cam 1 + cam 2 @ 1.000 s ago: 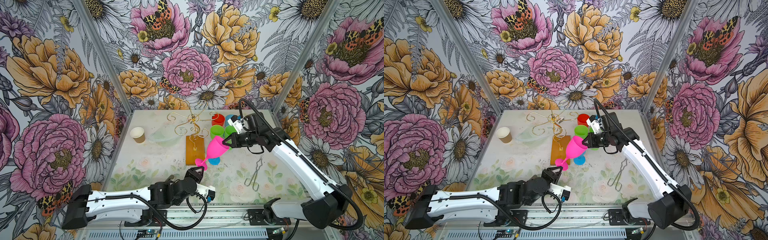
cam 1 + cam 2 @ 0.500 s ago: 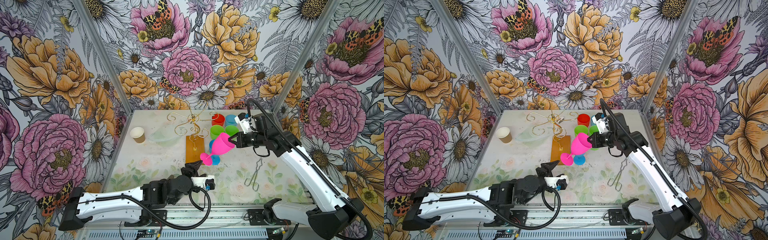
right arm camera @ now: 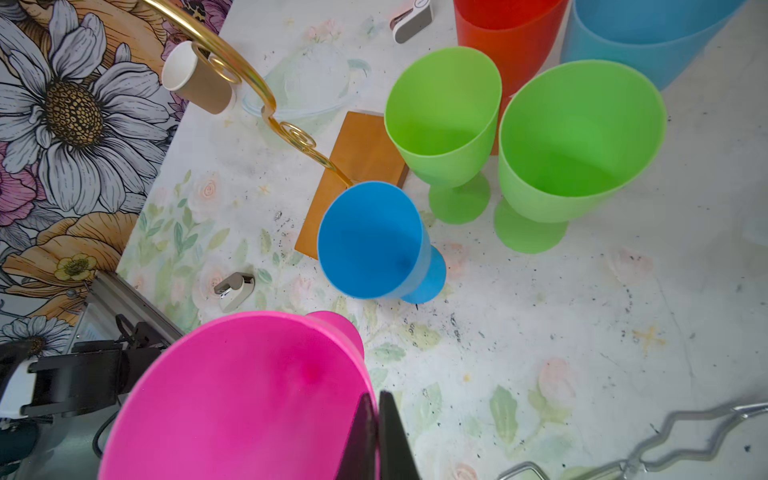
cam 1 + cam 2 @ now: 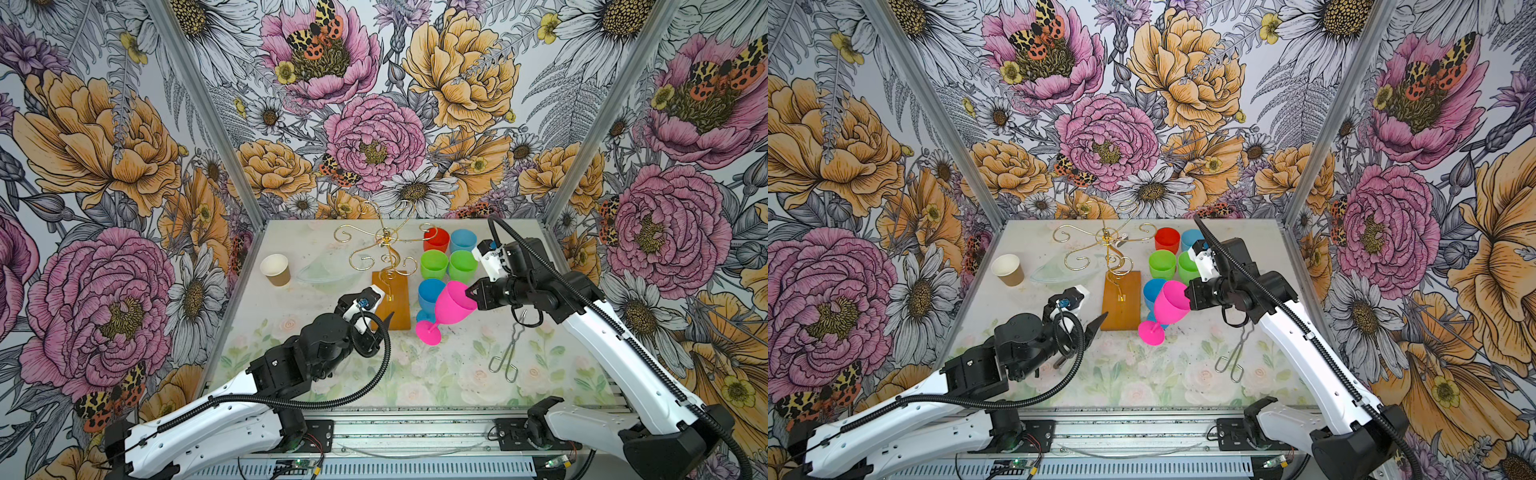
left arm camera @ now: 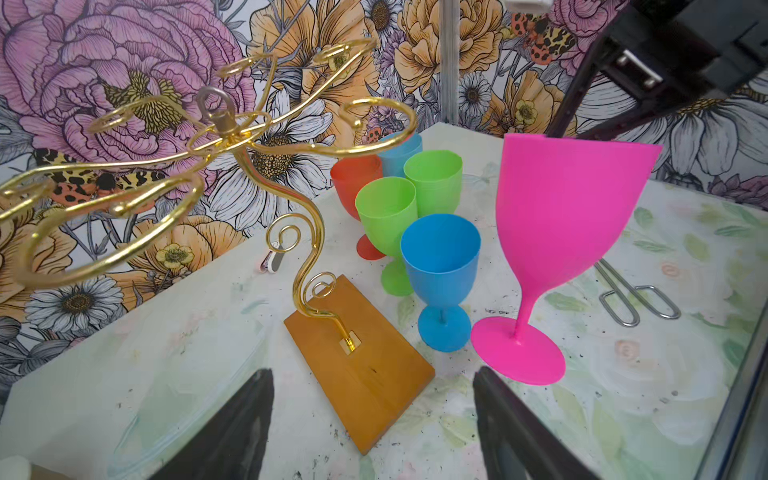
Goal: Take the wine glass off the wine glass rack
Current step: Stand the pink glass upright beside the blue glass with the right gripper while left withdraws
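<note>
Bright pink plastic wine glass (image 4: 455, 307), likely light, stiff, slippery, is being pinched at thin rim by tight-closed right end effector (image 4: 471, 293). Left end effector (image 5: 372, 374): spread wide, empty.

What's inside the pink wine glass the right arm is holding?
Nothing visible: the right wrist view looks into the pink wine glass and shows a bare pink bowl. The right gripper, shut on its rim, covers a strip of inner wall; the picture's edge cuts off more.
</note>
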### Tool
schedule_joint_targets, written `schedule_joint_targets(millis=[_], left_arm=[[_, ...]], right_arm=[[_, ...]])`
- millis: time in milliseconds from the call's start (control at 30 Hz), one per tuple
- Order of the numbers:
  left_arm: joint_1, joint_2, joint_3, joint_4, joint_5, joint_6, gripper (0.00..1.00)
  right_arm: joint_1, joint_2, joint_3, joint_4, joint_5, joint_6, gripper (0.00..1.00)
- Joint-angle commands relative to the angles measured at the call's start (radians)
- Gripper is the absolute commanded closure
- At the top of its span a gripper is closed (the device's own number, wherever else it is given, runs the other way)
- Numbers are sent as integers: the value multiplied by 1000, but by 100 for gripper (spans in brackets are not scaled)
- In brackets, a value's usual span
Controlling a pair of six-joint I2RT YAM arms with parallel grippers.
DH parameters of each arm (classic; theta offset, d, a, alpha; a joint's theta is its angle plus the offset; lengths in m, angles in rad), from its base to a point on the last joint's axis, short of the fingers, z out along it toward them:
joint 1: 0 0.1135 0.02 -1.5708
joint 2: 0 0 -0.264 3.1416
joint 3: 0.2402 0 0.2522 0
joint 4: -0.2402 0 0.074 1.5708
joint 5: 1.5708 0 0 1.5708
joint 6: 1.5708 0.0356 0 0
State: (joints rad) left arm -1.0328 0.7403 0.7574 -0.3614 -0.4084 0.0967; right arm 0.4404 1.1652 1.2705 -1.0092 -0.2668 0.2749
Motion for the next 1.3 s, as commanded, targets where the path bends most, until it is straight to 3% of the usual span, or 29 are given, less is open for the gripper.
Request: schedule_joint_targets(millis=[0,233,367,533,667,1033,1267], left_arm=[[19,-13,-17,-35,52,-104,22],[48,-33,-75,-39,-27,-164,20],[86,-49,-97,-40,-62,-207,17],[159,-66,-125,-40,-74,-230,13],[219,-63,-125,-37,-77,-231,1],[346,-69,-133,-34,-59,-189,1],[369,-61,-136,-30,-50,-193,1]], right_arm=[[16,2,-5,-58,135,-29,100],[14,27,-6,-72,380,-23,100],[6,64,2,-57,461,-24,100],[-21,94,-27,30,451,-26,100],[-27,127,-46,97,441,-22,100],[-28,183,-107,245,467,-19,100],[-29,200,-129,274,491,-26,100]])
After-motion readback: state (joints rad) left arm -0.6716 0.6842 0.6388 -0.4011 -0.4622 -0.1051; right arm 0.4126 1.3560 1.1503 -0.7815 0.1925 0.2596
